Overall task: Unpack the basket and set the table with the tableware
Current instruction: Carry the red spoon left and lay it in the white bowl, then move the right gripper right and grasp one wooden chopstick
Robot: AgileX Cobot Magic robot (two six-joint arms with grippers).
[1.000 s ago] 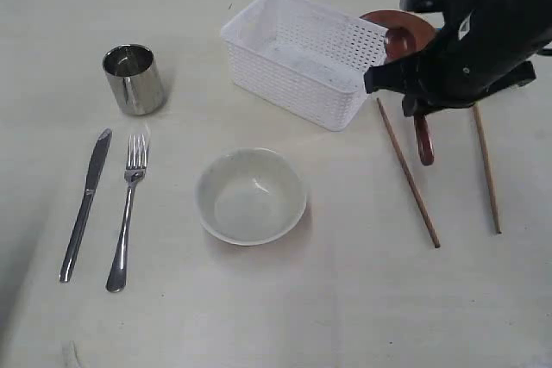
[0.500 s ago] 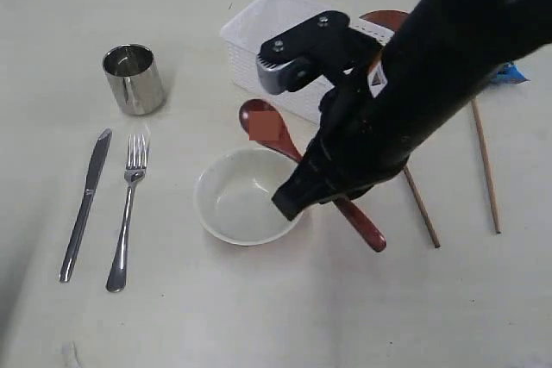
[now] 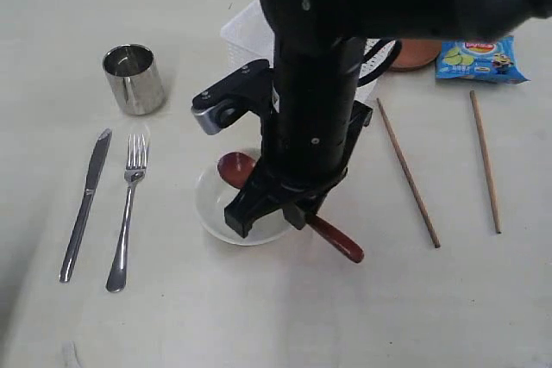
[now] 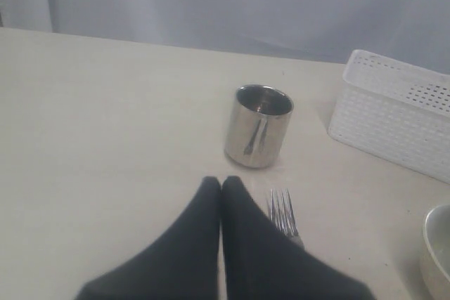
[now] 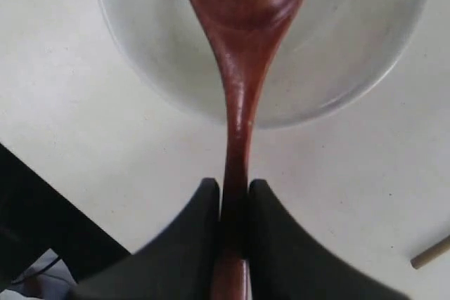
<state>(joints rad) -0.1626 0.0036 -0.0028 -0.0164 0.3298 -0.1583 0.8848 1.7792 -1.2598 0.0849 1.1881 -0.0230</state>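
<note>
Nearest you, the knife (image 3: 84,204) and fork (image 3: 128,213) lie side by side on the table (image 3: 259,316). Your left pincer (image 4: 221,186) is pressed together and empty near the fork's tines. Next comes the bowl (image 3: 211,204): your right pincer (image 5: 233,191) pinches the handle of the dark red spoon (image 5: 242,5), whose head hangs in the bowl's hollow while the handle crosses the rim. Lower gently until the head rests inside and the handle leans on the rim. Then spread the jaws slowly and lift straight up so the bowl does not slide. Beyond, the two chopsticks (image 3: 408,172) lie apart on the right and the cup (image 3: 134,79) stands on the left. The basket (image 4: 401,131), plate (image 3: 417,53) and snack packet (image 3: 479,59) sit farthest back.
</note>
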